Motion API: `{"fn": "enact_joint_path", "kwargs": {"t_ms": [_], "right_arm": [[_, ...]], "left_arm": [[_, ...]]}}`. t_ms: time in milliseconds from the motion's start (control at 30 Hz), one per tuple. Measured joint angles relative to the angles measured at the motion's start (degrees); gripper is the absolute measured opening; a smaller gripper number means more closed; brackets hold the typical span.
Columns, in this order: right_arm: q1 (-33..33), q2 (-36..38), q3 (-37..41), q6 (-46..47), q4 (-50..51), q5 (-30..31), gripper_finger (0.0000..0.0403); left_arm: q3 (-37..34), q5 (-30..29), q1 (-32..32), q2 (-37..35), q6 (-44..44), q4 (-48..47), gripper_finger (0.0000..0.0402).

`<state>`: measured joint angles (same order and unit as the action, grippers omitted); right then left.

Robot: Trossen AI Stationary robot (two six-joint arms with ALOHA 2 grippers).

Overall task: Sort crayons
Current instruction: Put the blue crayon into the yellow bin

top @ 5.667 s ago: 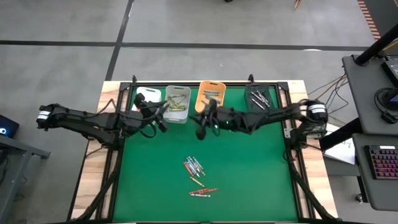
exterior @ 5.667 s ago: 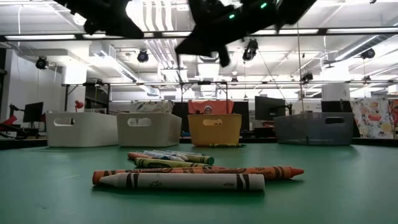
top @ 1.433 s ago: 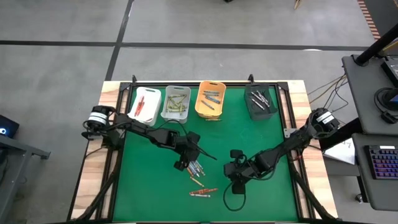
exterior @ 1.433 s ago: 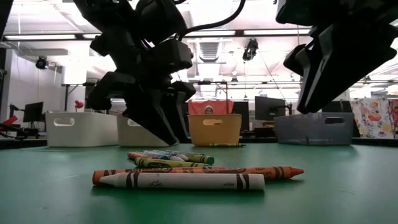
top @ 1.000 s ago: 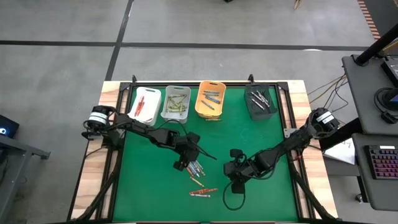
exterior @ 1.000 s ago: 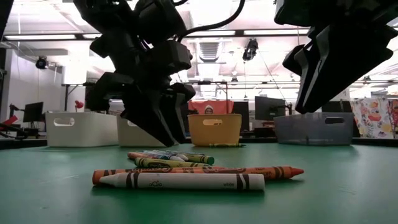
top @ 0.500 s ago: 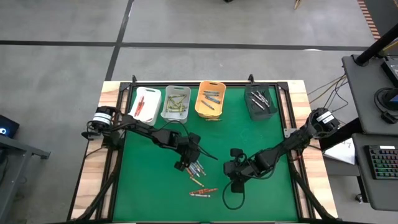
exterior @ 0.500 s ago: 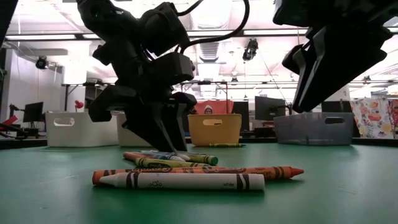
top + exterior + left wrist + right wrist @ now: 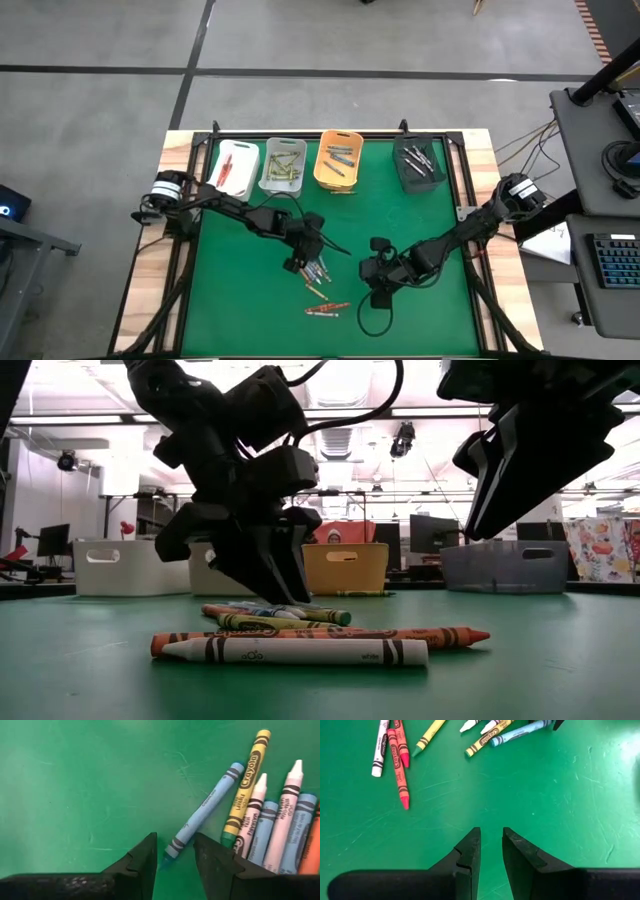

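Jaws of left gripper (image 9: 172,862) spread, light-blue crayon (image 9: 202,815) tip caught between, low over crayons (image 9: 315,270) mid-mat. "Crayola" read on yellow crayon (image 9: 246,787). Right gripper (image 9: 490,855) parted, empty, tipped downward.

Both arms matte black, jointed, white-banded collar at each shoulder, loose black cables looping off the wrists. Left hand (image 9: 174,865) and right hand (image 9: 491,851): thick, wedge-shaped black fingers, slightly grainy finish.
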<state>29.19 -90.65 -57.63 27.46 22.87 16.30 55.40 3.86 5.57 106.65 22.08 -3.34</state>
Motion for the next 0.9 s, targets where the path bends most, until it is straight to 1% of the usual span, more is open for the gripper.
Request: {"fn": "enact_joint_path", "kwargs": {"t_ms": [433, 633, 733, 900], "right_arm": [[0.00, -0.10, 0.00, 0.00, -0.67, 0.42, 0.0068], [0.02, -0.11, 0.00, -0.40, -1.21, 0.52, 0.0068], [0.02, -0.13, 0.08, -1.96, -2.56, 2.92, 0.0068], [0.02, -0.13, 2.10, -6.55, -9.47, 7.69, 0.0068]], "left_arm": [[-0.02, -0.89, -0.22, 0.04, 1.55, 0.25, 0.0007], [-0.07, -2.84, -0.33, -0.54, 1.51, 0.53, 0.0002], [-0.15, -3.10, -0.57, -2.19, 1.50, 2.25, 0.0001], [-0.96, -2.86, -1.00, -6.02, 0.61, 5.62, 0.0001]]}}
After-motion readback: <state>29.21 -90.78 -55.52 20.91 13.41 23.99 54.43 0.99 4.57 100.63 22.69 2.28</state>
